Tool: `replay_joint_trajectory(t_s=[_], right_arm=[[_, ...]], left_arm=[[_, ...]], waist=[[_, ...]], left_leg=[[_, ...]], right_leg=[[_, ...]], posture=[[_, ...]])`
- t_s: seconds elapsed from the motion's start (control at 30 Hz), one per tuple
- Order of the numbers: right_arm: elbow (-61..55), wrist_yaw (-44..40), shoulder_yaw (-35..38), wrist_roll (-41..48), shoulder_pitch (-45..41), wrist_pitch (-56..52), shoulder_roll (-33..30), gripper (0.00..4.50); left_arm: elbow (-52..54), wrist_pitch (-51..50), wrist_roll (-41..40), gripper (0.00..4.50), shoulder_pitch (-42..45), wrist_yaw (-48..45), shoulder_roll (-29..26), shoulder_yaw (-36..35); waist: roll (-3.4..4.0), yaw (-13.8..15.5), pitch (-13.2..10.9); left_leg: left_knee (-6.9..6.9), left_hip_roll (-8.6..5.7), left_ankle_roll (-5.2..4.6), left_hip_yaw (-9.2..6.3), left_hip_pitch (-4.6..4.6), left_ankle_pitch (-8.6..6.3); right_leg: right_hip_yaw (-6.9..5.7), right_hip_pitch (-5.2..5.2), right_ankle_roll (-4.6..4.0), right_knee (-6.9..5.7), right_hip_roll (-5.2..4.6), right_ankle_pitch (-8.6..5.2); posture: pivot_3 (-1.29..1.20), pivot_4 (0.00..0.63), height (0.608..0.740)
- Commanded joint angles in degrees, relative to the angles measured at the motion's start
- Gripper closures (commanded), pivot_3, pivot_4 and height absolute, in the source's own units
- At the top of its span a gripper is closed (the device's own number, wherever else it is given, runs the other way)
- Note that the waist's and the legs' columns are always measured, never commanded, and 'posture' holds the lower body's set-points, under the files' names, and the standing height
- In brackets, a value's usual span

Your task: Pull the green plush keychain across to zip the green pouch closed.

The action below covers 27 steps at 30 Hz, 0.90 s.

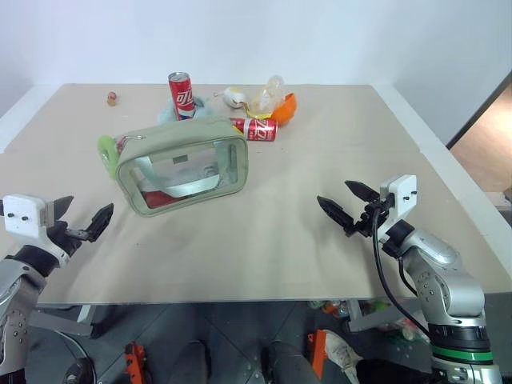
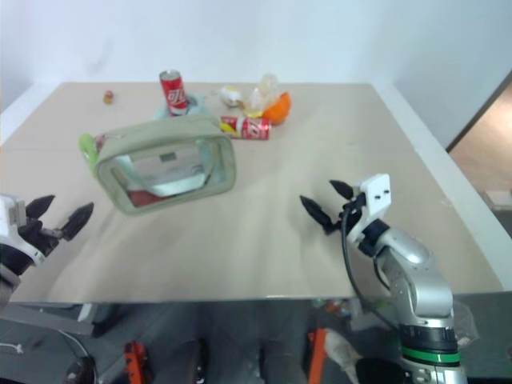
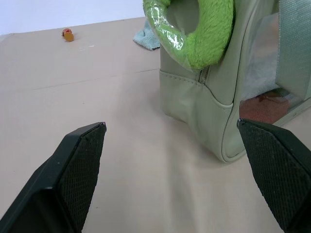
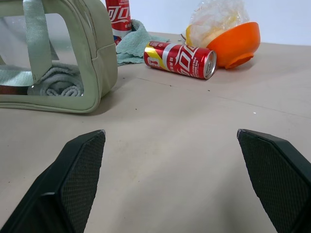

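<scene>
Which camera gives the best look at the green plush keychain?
The left wrist view: the green plush keychain is close up, hanging at the end of the green pouch. Both head views show it as a small green spot at the pouch's left end.

Pouch: the green pouch (image 1: 183, 166) is boxy, sage fabric with clear window sides, standing upright on the tabletop (image 1: 264, 232), ahead of my left pincer (image 1: 82, 222) and well apart from it.
Keychain: the green plush keychain (image 1: 107, 150), a lime fuzzy ring, hangs at the pouch end nearest my left pincer, touching that end.
Inside pouch: a rolled grey cloth shows through the window.
</scene>
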<state>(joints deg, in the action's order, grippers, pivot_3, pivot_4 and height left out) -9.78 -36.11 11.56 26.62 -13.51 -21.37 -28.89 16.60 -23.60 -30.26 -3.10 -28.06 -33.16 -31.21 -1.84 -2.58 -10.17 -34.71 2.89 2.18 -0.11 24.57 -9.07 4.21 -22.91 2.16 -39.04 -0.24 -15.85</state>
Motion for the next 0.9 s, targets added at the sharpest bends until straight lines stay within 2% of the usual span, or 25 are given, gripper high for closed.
replay_joint_trajectory(t_s=[0.03,0.63,0.8,0.9], right_arm=[[-1.3,-0.3,0.6,0.1,-1.2,0.8,-0.8,0.00],[0.6,-1.8,0.5,-1.1,-1.7,2.5,-0.9,0.00],[0.5,-2.0,0.3,-1.3,-2.3,2.3,-1.4,0.00],[-0.1,-2.0,-0.1,-0.8,-4.0,1.5,-1.6,0.00]], left_arm=[[1.2,0.8,-0.1,0.03,0.1,0.1,-0.4,-0.6],[4.0,1.3,-4.2,0.03,-1.5,-2.4,0.5,-1.7],[8.5,-3.5,-12.4,0.03,-0.8,-5.8,-3.9,-4.9],[8.5,-6.4,-15.1,0.03,1.3,-7.5,-8.0,-4.3]], waist=[[0.00,0.0,0.0],[0.00,0.0,0.0],[-0.04,0.0,0.0],[-0.03,0.0,0.0]], left_leg=[[0.00,0.00,0.00,0.00,0.00,0.00],[0.00,0.00,0.00,0.03,-0.01,0.00],[0.00,0.02,0.00,0.03,0.01,0.00],[0.00,0.04,0.00,0.03,-0.02,0.00]], right_leg=[[0.00,0.00,0.00,0.00,0.00,0.00],[0.02,0.00,0.00,0.00,0.00,0.00],[0.02,-0.02,0.00,0.00,0.01,0.00],[0.02,-0.02,-0.02,-0.01,0.03,0.01]], posture=[[0.00,0.150,0.740],[0.00,0.150,0.740],[0.00,0.150,0.740],[0.00,0.150,0.740]])
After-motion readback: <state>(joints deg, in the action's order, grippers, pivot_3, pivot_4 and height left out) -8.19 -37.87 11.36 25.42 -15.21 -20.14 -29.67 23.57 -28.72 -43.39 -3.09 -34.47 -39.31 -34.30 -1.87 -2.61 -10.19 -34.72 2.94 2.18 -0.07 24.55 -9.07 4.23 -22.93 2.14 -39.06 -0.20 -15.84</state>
